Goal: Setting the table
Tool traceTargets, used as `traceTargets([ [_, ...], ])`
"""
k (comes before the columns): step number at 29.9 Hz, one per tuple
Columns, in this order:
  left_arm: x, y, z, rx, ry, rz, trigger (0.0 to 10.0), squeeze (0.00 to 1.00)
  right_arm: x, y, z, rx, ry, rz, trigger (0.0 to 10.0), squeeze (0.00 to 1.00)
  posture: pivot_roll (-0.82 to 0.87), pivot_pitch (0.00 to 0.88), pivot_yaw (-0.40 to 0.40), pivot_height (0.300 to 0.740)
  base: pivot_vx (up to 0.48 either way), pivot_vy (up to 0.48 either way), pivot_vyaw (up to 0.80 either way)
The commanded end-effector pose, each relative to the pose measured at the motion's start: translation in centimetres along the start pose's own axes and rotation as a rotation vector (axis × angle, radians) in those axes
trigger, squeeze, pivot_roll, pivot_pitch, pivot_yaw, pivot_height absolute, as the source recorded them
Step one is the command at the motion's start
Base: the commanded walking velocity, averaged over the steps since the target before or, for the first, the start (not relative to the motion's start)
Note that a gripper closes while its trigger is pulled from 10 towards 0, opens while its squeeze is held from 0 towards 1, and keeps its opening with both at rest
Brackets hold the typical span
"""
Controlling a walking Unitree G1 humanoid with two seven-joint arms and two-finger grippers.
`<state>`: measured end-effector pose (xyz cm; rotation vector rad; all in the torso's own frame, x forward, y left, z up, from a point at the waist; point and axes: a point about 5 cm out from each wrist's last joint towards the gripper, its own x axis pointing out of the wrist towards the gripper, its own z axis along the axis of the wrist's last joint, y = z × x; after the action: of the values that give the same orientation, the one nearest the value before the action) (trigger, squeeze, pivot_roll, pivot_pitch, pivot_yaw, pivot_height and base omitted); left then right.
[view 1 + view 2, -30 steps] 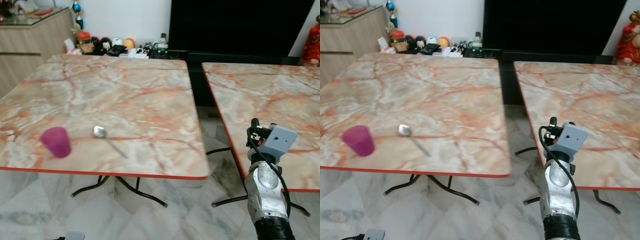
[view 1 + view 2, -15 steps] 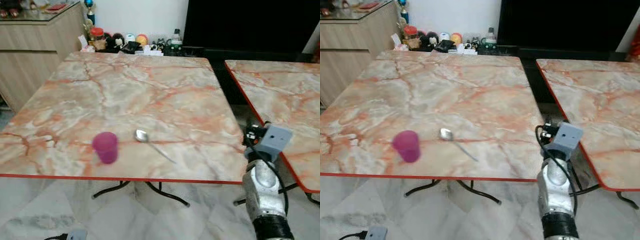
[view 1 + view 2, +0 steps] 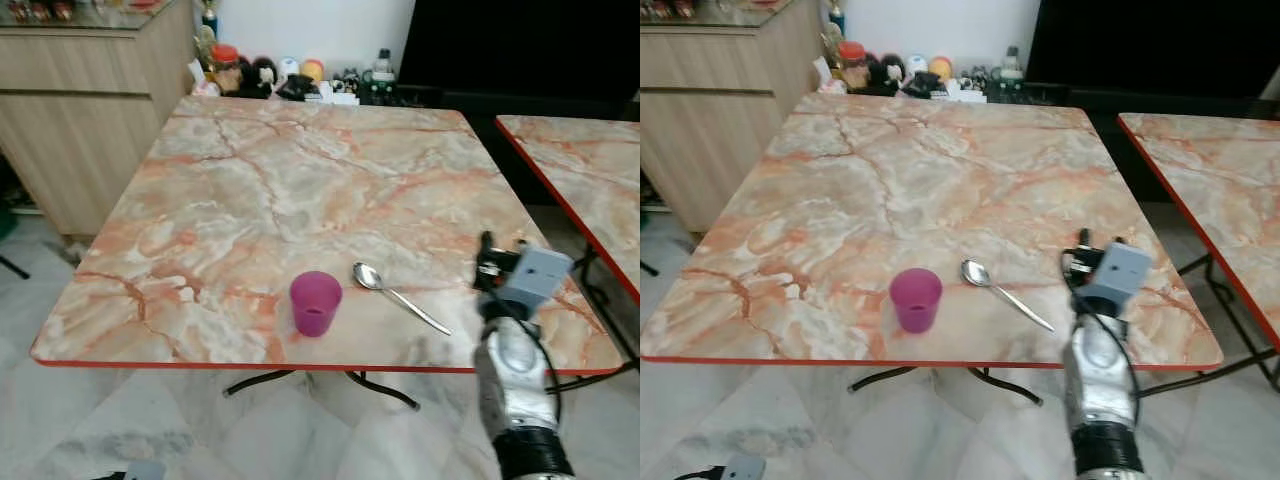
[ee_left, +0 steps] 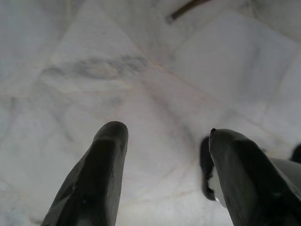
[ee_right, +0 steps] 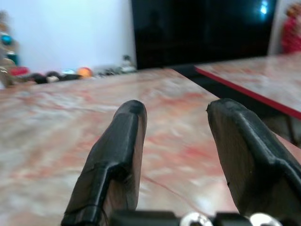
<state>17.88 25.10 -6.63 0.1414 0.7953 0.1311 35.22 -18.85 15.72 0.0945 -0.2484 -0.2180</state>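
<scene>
- One spoon (image 3: 396,295) near the worktop (image 3: 300,180) front edge, bowl toward the cup, handle slanting toward the front right corner.
- One purple cup (image 3: 315,303) just left of it.
- Right gripper (image 5: 176,141) raised nearer, right of the handle, jaws apart, empty.
- Left gripper (image 4: 164,155) idle over the floor, jaws apart, empty.
</scene>
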Motion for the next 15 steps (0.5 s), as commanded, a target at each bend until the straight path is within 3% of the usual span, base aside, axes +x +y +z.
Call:
traceTargets([
  [1,-0.28,-0.52,-1.08,-0.005,0.036,-0.014,10.0,0.0,0.03,-0.87,0.09,-0.011,-0.004,-0.024,10.0,0.0,0.11,0.106,-0.036,0.74,0.0,0.0,0.0],
  [11,-0.24,-0.58,-0.97,-0.008,0.032,-0.029,10.0,0.0,-0.07,-0.91,-0.1,-0.014,0.001,-0.02,10.0,0.0,0.11,0.107,-0.035,0.74,0.0,0.0,0.0],
  [15,-0.25,-0.64,-0.98,-0.008,0.031,-0.032,10.0,0.0,-0.08,-0.98,-0.12,-0.017,0.002,-0.02,10.0,0.0,0.11,0.107,-0.035,0.74,0.241,0.0,0.0],
])
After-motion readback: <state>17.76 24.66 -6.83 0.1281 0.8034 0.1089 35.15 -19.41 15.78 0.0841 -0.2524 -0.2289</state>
